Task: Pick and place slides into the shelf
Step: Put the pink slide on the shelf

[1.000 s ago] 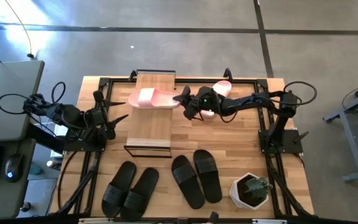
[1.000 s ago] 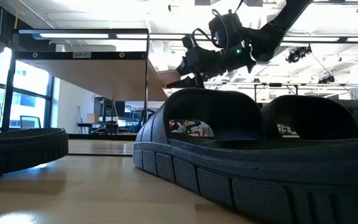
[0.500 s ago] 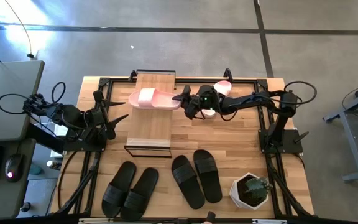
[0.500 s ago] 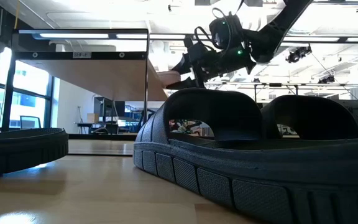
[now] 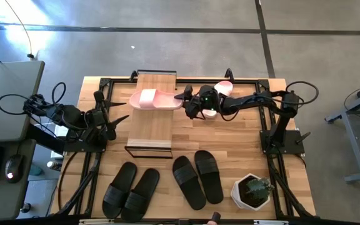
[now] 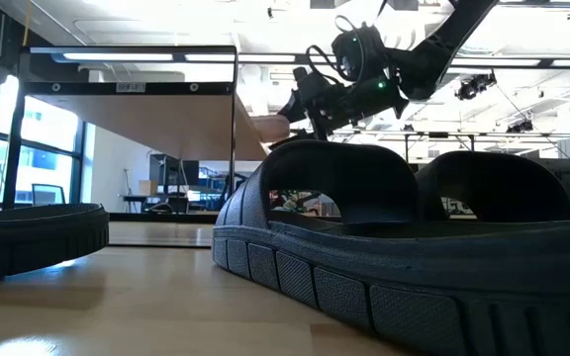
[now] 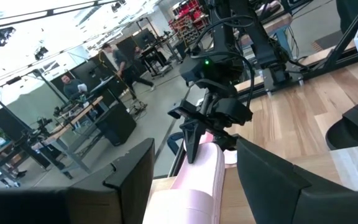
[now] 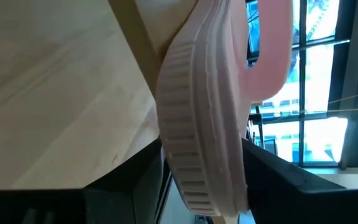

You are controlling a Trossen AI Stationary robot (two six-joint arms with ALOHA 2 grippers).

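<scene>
At the left edge of the table the left gripper (image 5: pixel 119 118) waits with its fingers spread and nothing between them, well apart from the work. Next along, the shelf (image 5: pixel 150 128) stands toward the far side of the table, and one pink slide (image 5: pixel 154 99) now lies across the far end of its plank top, its heel end overhanging the right edge. A second ago the right gripper (image 5: pixel 181 97) was closed on that heel end; its fingers have since parted and now stand wide on either side of the sole edge, as the right wrist view confirms, with the ribbed sole (image 8: pixel 194 143) between the fingers. Whether a pad touches the sole cannot be told. The slide has not shifted on release, so this placement appears complete and stable. The second pink slide (image 5: pixel 222 89) lies on the table behind the right arm, partly hidden. Four black slides (image 5: pixel 197 178) sit in two pairs along the near edge, beside a potted plant (image 5: pixel 252 190). By this count one slide is shelved and five are left; the pink partner looks the nearest candidate.
</scene>
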